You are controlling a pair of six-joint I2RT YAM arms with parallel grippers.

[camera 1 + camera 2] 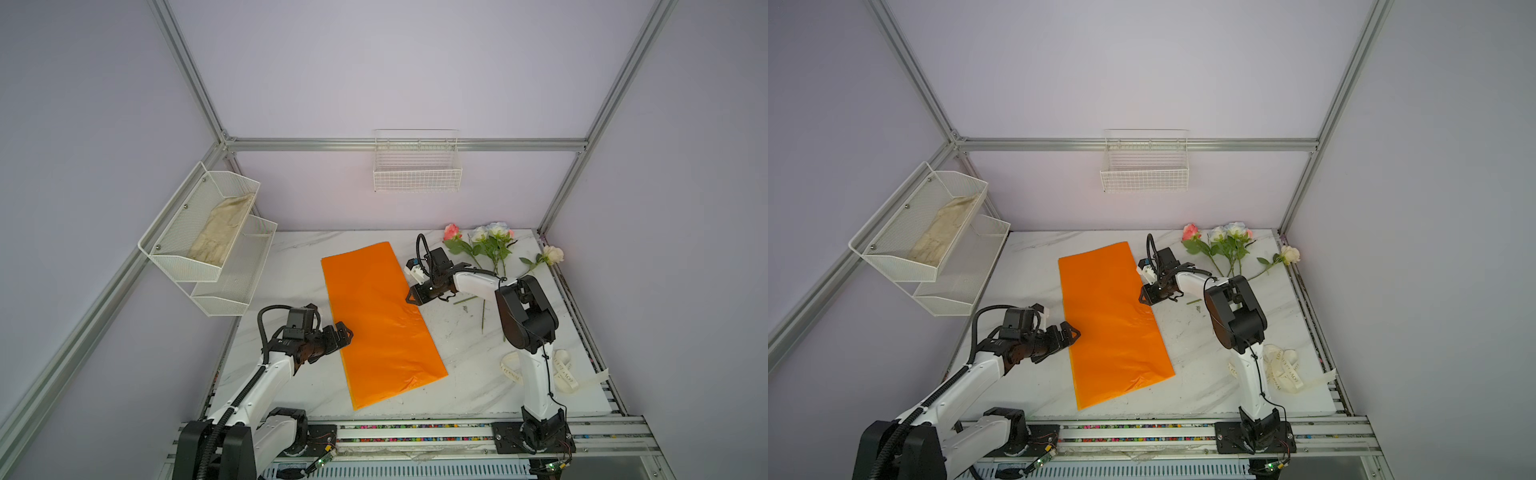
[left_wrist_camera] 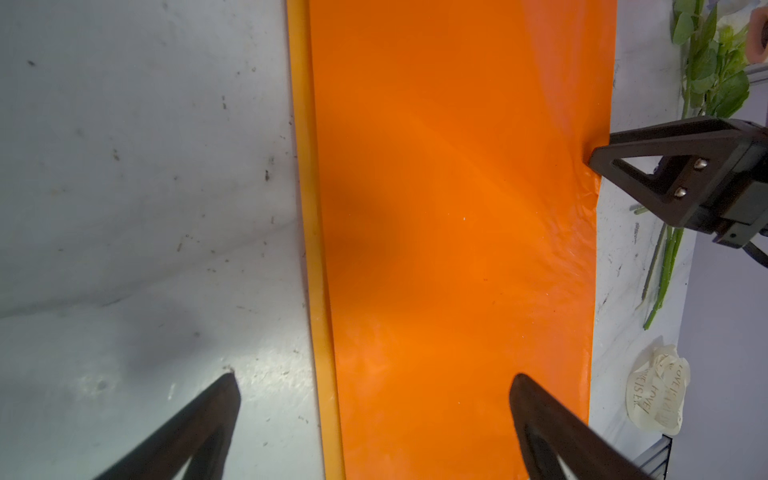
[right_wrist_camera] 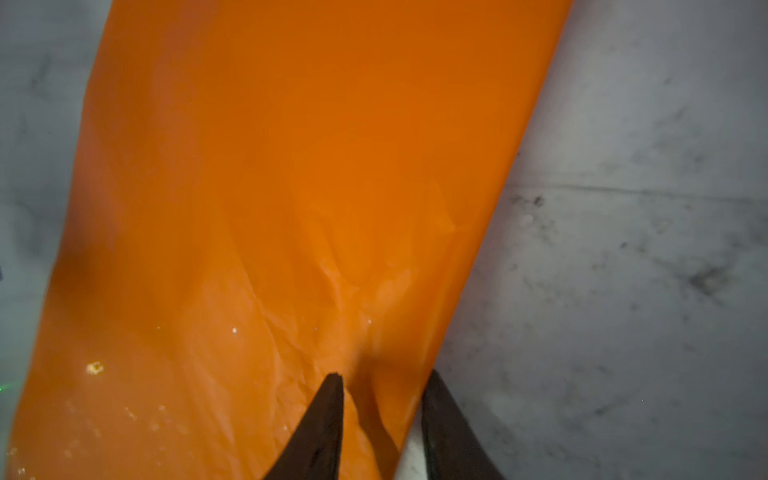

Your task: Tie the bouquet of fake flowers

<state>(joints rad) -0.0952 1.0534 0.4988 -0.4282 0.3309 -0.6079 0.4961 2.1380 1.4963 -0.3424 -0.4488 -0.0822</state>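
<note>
The bouquet's fake flowers lie loose at the table's back right: a pink rose (image 1: 451, 231), a white cluster (image 1: 492, 237) and a cream rose (image 1: 552, 254), all on green stems. Its orange wrapping paper (image 1: 378, 320) (image 1: 1113, 320) lies flat mid-table, apart from them. My left gripper (image 1: 349, 332) (image 2: 374, 378) stands open and wide over the paper's left edge, holding nothing. My right gripper (image 1: 409, 297) (image 3: 385, 374) is at the paper's right edge. Its jaws are apart, with the crinkled edge of the paper (image 3: 291, 187) between them.
A cream lettered ribbon (image 1: 563, 374) (image 2: 658, 395) lies coiled at front right, behind my right arm's base. White mesh shelves (image 1: 232, 291) holding a cloth (image 1: 222, 232) hang on the left wall. A wire basket (image 1: 417, 170) hangs on the back wall.
</note>
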